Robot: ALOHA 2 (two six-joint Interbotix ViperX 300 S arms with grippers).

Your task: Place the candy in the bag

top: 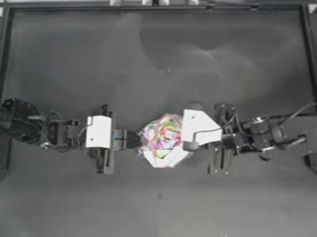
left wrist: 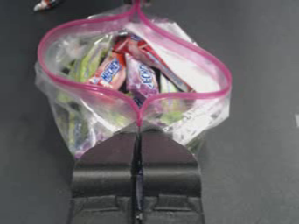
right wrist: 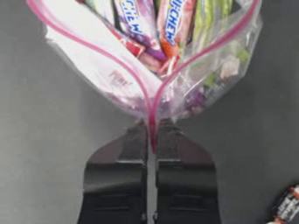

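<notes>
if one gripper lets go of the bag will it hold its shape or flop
Probably flops: the bag is thin, crinkled clear plastic, its mouth held open only by the left gripper and right gripper pinching opposite ends. The sweets inside likely weigh it down, so it should stay put.

candy (right wrist: 286, 208) cut off, bag (right wrist: 175, 57) top perhaps cropped

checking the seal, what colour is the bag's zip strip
Pink-red, on the bag; clearest in the left wrist view.

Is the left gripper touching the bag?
Touching. In the left wrist view, the left gripper is shut on the bag at its pink zip strip.
</notes>
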